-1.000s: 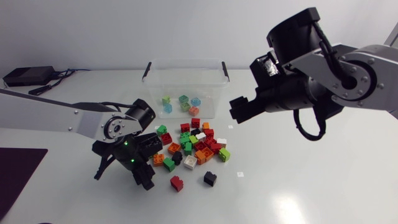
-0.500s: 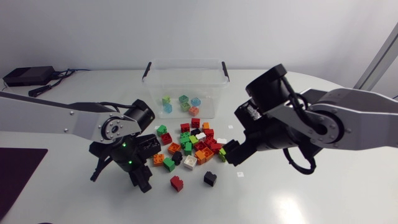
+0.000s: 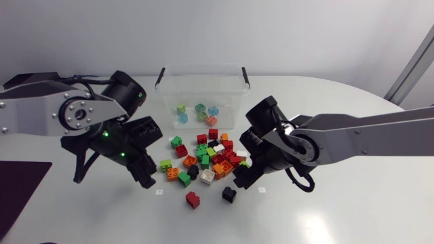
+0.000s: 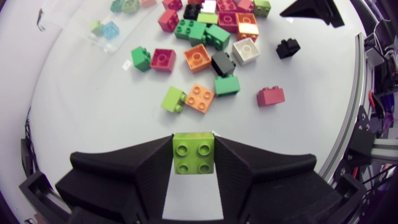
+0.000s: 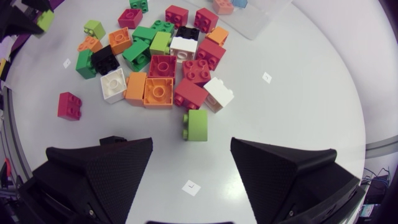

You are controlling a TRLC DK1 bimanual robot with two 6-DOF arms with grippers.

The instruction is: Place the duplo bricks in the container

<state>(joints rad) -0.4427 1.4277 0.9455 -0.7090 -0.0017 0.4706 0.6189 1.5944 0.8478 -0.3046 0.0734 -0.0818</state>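
Left hand (image 4: 193,138) clamped on lime brick (image 4: 193,155), right hand (image 5: 191,149) angled down, fingers spread wide

A white table (image 3: 352,210) carries small white paper squares (image 3: 262,190), a dark mat (image 3: 20,186) and a black box (image 3: 30,83) with cables.

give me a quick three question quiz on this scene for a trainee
1. True or false: the left gripper is shut on a lime green brick.
2. The right gripper is: A) open, B) shut on a red brick, C) shut on a black brick.
3. Is the clear container empty, yes or no?

Key: 1 true. 2 A. 3 no, a few bricks lie inside it.
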